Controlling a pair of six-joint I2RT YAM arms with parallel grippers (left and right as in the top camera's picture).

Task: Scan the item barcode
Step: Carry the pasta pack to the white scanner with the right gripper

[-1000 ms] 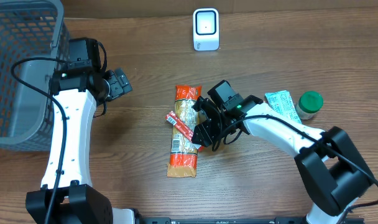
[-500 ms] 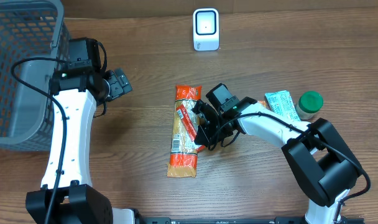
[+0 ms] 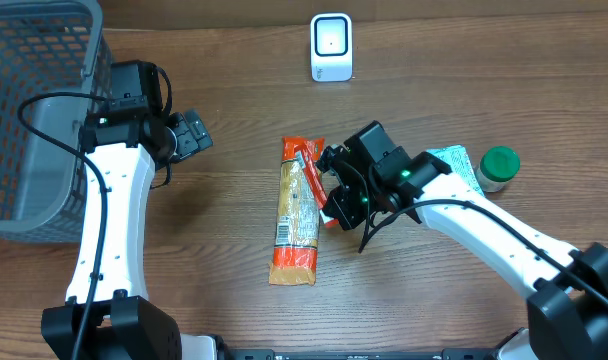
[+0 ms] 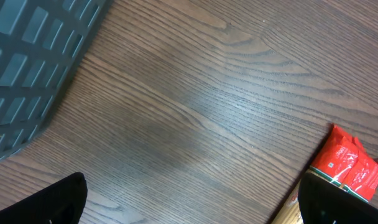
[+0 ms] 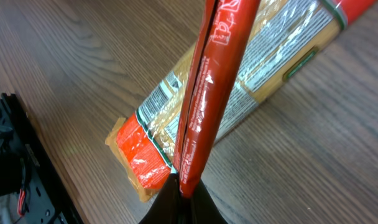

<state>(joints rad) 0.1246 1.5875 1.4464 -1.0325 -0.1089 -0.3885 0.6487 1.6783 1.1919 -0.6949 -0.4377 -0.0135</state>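
Note:
My right gripper (image 3: 331, 208) (image 5: 188, 190) is shut on one end of a thin red stick packet (image 3: 313, 182) (image 5: 214, 93). The packet is held up over a long orange pasta package (image 3: 295, 215) (image 5: 176, 118) that lies flat on the table. At the table's far edge stands the white barcode scanner (image 3: 331, 47), well away from the packet. Further left, my left gripper (image 3: 190, 134) (image 4: 192, 208) hangs open over bare wood with nothing between its fingers. The red end of the pasta package (image 4: 350, 165) shows at the right in the left wrist view.
A grey mesh basket (image 3: 29, 110) (image 4: 27, 56) fills the left side. A green-lidded jar (image 3: 499, 166) and a pale green packet (image 3: 452, 166) lie at the right, beside the right arm.
The right gripper has shut on the red stick packet and raised it off the pasta package, turning it lengthwise. The right arm has risen. The left arm is unmoved.

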